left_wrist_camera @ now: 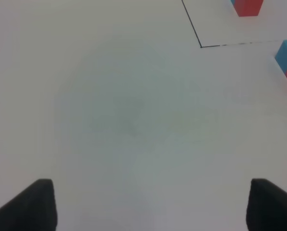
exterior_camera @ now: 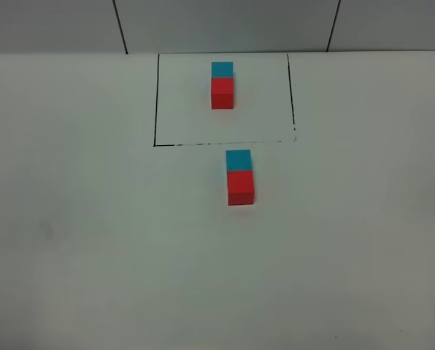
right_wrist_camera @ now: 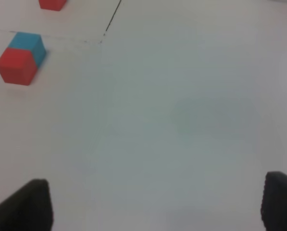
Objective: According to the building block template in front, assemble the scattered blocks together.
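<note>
Near edge of the table (exterior_camera: pixel 93 277): bare white top, neither arm shows in the high view. Left gripper (left_wrist_camera: pixel 146 207) hangs over blank surface w/ fingers (left_wrist_camera: pixel 30 204) spread wide, holding nothing. Right gripper (right_wrist_camera: pixel 153 207) likewise over blank surface, fingers (right_wrist_camera: pixel 25 204) wide apart, nothing btwn them. Both sit well apart from the cubes.

Mid table: the 2 loose cubes are together. Red cube (exterior_camera: pixel 240 188) on the near side, blue cube (exterior_camera: pixel 238 160) touching its far face, in 1 straight line near-to-far. They sit just outside the near line of the drawn black rectangle (exterior_camera: pixel 156 102), a bit right of the sample.

Further back, inside the rectangle: sample pair, red block (exterior_camera: pixel 222 93) near, blue block (exterior_camera: pixel 222 70) far. Same order and direction as the loose pair.

Judgement: assembly looks done, colours and layout match the sample; seam looks tight, though blur hides any small gap. Likely only retreat of arms left.

Nothing else on the table, nothing in the way. Far end: grey wall panels.
</note>
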`<state>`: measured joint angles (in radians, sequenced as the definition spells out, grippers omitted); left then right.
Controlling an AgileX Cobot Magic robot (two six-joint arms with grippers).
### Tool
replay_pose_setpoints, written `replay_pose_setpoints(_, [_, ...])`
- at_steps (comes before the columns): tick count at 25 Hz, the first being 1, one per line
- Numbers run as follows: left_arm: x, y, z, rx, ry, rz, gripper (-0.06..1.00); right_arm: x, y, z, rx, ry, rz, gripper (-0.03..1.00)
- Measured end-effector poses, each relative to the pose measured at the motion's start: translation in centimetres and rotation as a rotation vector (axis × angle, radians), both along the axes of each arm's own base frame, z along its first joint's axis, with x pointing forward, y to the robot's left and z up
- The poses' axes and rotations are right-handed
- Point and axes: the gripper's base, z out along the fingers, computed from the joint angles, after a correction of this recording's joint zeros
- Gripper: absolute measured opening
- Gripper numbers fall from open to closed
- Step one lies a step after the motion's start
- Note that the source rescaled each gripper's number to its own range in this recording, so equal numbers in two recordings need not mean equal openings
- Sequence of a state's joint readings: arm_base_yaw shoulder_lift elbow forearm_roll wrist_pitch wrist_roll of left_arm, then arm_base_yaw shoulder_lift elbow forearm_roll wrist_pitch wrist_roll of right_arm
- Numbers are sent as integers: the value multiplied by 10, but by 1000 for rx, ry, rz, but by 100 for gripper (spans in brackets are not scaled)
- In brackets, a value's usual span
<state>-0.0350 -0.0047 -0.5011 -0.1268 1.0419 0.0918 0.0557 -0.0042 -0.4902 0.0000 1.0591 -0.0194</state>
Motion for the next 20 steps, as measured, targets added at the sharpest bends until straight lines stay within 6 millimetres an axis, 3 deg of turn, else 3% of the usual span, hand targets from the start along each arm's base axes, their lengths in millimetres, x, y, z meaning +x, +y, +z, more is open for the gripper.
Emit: replay_pose_setpoints(20, [0, 0, 0, 0, 0, 0, 86, 0, 1, 0, 7, 0, 4, 74])
